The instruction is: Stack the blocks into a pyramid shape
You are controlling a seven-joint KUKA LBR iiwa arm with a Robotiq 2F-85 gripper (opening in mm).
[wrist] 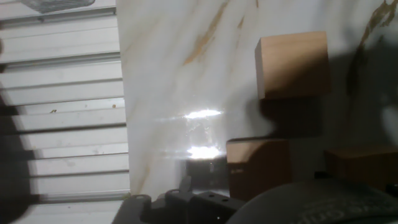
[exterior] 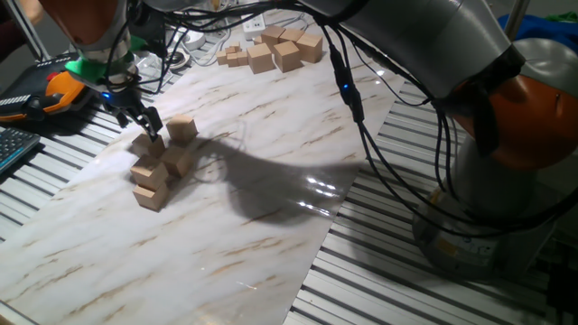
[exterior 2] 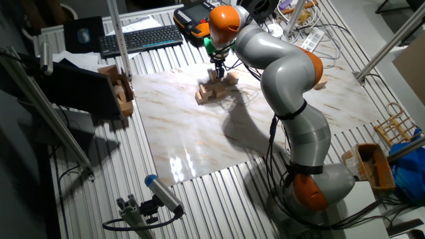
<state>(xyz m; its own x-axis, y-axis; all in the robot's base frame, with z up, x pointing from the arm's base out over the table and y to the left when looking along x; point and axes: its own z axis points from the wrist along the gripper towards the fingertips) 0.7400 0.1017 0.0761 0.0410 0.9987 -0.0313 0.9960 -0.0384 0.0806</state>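
Your big grey arm with orange joints [exterior 2: 285, 73] arches across the white marble-patterned board [exterior: 235, 199], its shadow darkening the middle. In the hand view the fingers show along the bottom edge. The heap of light-tan wooden cubes [exterior: 161, 161] sits at the board's left, its stepped form hard to read. The black two-finger gripper [exterior: 144, 125] is down on its top; whether it clasps a cube, you cannot tell.
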